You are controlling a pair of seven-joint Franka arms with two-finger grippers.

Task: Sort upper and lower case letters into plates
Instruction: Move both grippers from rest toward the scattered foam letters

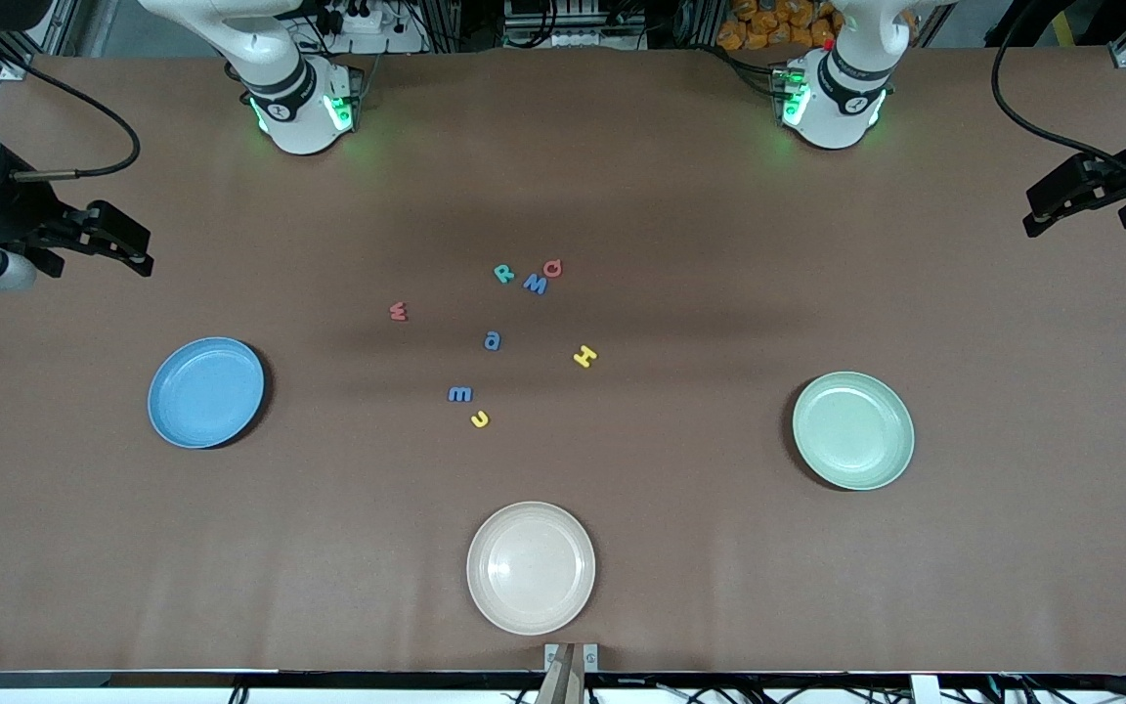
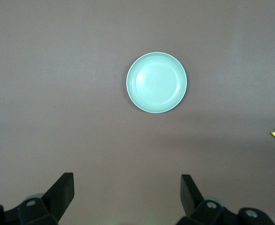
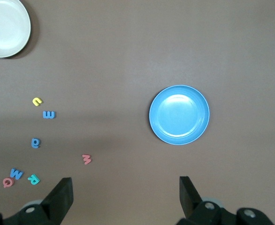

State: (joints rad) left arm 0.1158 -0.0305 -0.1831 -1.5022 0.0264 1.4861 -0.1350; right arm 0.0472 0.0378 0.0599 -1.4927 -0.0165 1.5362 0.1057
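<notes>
Eight small letters (image 1: pixel 504 332) lie mid-worktop, between the blue plate (image 1: pixel 205 392) at nine o'clock and green plate (image 1: pixel 853 430) at three. They look light, thin, stiff; pinch them across their edges. Left end effector (image 1: pixel 1076 200) and right end effector (image 1: pixel 99 240) wait over the worktop's ends, spread wide, empty.

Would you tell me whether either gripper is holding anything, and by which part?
Nothing is held: the left gripper and right gripper are both open and empty.
</notes>
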